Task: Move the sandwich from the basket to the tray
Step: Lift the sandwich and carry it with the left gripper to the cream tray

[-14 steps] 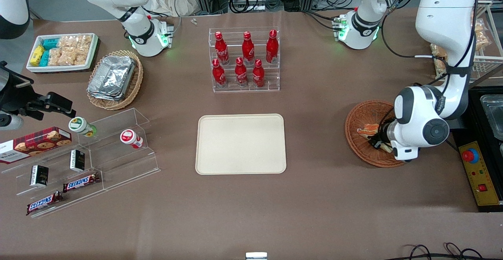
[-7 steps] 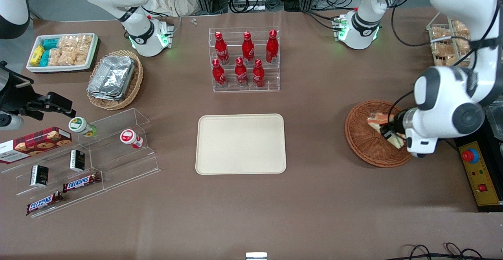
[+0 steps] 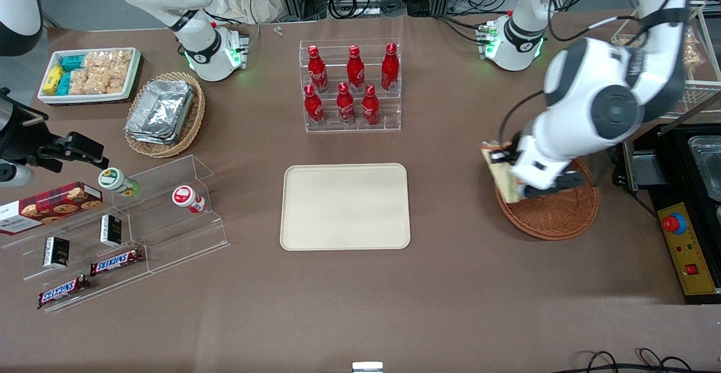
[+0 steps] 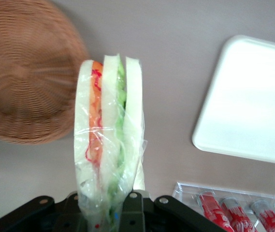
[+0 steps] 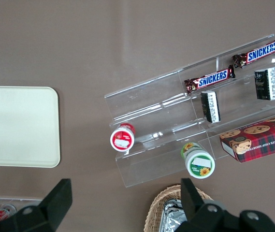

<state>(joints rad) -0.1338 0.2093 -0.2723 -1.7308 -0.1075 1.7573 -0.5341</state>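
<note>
My left gripper (image 3: 505,165) is shut on the sandwich (image 3: 501,178), a plastic-wrapped wedge of white bread with orange and green filling. It holds the wedge in the air above the rim of the reddish-brown wicker basket (image 3: 557,215), on the side toward the tray. In the left wrist view the sandwich (image 4: 108,135) stands up from the gripper (image 4: 110,210), with the basket (image 4: 21,72) empty below. The cream tray (image 3: 345,206) lies empty at the table's middle and shows in the left wrist view (image 4: 248,96) and the right wrist view (image 5: 16,125).
A clear rack of red bottles (image 3: 350,85) stands farther from the front camera than the tray. A black control box with a red button (image 3: 684,243) lies beside the basket. Clear snack shelves (image 3: 124,232), a tan basket of foil trays (image 3: 163,111) and a white snack box (image 3: 90,74) lie toward the parked arm's end.
The gripper has lifted the sandwich out of the basket and carried it up and toward the tray. The basket now lies empty.
</note>
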